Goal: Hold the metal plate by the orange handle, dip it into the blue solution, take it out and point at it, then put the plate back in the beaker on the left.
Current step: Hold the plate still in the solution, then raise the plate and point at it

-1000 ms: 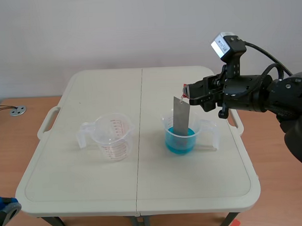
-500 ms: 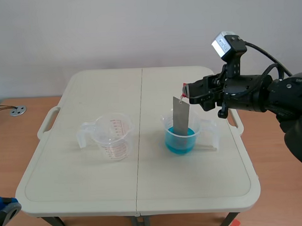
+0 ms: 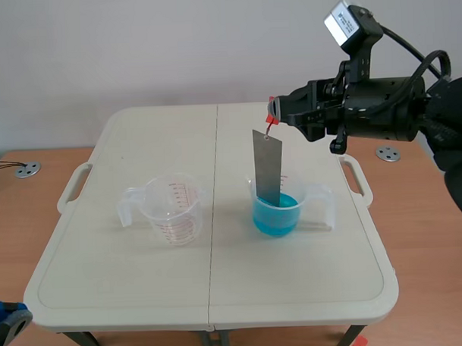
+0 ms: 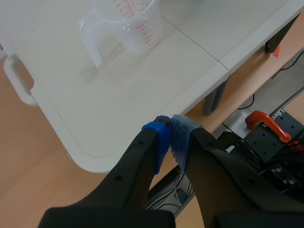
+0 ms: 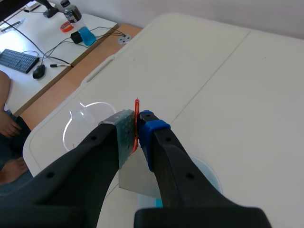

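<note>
Right gripper aloft, clamping orange handle

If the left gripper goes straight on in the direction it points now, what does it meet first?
The left gripper would probably meet the table top near its edge first, short of the empty beaker; depth is hard to judge.

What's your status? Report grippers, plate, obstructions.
Right gripper shut on orange handle. Metal plate hangs, lower end inside blue-solution beaker. Left gripper shut, empty. Nothing blocks left beaker.
</note>
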{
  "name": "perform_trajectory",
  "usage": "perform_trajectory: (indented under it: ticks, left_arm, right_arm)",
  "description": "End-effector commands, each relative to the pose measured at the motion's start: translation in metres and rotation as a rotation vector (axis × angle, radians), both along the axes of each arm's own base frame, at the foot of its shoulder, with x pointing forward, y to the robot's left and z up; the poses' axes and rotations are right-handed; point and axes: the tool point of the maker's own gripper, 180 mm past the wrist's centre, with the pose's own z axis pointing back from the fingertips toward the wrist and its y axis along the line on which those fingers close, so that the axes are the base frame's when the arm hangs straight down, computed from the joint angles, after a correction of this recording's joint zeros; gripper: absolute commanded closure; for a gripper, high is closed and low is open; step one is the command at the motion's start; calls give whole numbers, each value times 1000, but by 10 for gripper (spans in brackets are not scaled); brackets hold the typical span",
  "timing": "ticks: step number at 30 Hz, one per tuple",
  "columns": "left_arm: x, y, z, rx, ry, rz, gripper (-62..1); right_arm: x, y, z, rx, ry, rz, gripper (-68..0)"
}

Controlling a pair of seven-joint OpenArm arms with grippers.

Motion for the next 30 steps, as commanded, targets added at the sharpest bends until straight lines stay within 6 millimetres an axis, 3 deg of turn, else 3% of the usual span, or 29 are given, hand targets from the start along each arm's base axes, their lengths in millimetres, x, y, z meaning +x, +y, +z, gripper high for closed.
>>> perform_trajectory:
  ticks: [1, 11, 22, 30]
  left_arm:
    - [4, -3, 6, -19, -22, 0, -16]
    - [12, -7, 16, -49, -77, -9, -16]
    - [78, -28, 52, -59, -273, -48, -16]
    - [117, -59, 59, -65, -314, -110, -16]
  right_arm:
    - [5, -4, 27, 31, -68, 2, -13]
    - [-8, -7, 74, 94, -137, 37, -13]
    - [-21, -5, 114, 142, -227, 73, -13]
    - [-29, 0, 132, 167, -280, 97, -13]
